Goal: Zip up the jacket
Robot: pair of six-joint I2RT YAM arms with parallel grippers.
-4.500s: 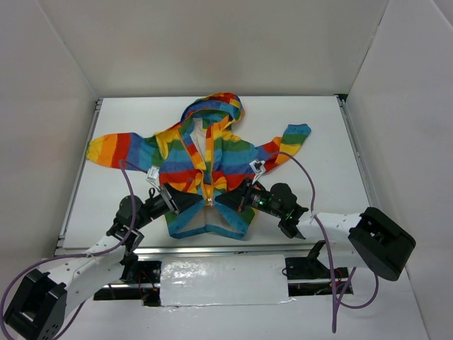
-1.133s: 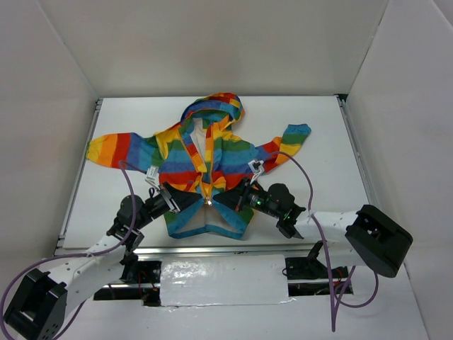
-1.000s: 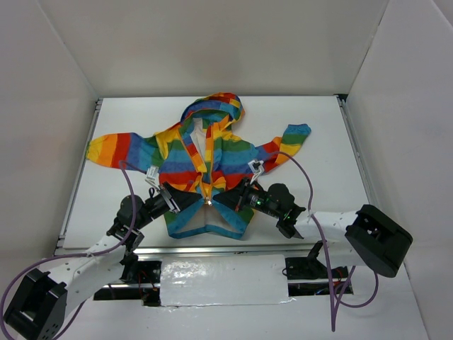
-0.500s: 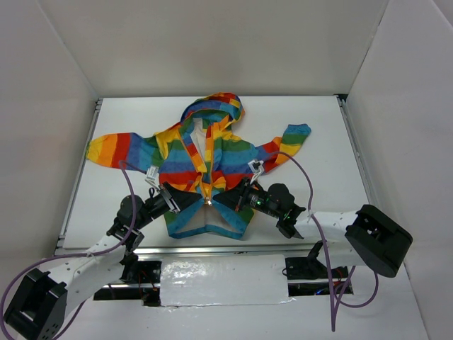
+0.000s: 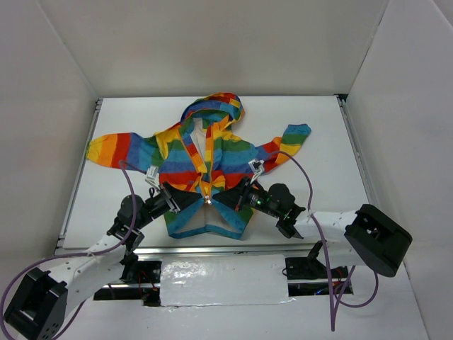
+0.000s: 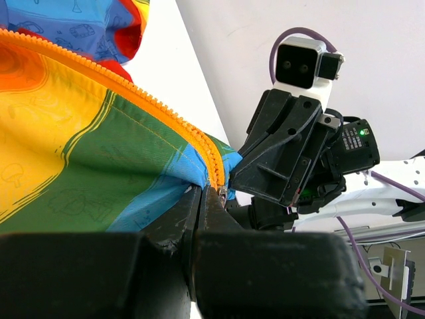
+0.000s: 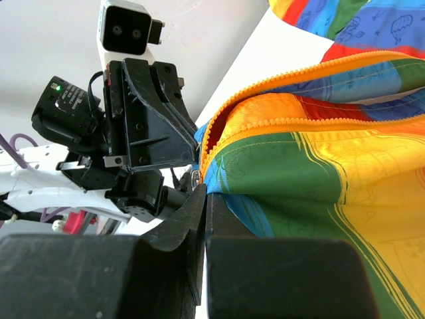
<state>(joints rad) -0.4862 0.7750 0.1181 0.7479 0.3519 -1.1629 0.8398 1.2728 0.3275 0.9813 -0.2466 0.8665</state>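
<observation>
The rainbow-striped hooded jacket [image 5: 212, 152] lies flat on the white table, hood far, sleeves spread. Its orange zipper [image 5: 207, 180] is open along the upper front. My left gripper [image 5: 191, 202] and right gripper [image 5: 228, 200] meet at the zipper's lower end, by the small metal slider [image 5: 209, 201]. In the left wrist view my left gripper [image 6: 202, 197] is shut on the blue-green front edge beside the zipper teeth [image 6: 153, 109]. In the right wrist view my right gripper [image 7: 205, 191] is shut on the opposite edge, with the slider [image 7: 196, 177] at its tip.
The table [image 5: 318, 134] is walled by white panels on the left, back and right. The jacket's hem [image 5: 209, 228] splays near the front edge. Each wrist view shows the other gripper close in front: the right one [image 6: 285, 159], the left one [image 7: 146, 126].
Since 4.5 s ago my right gripper and the zipper's lower end have crept slightly to the left. Over the last second nothing visibly moves.
</observation>
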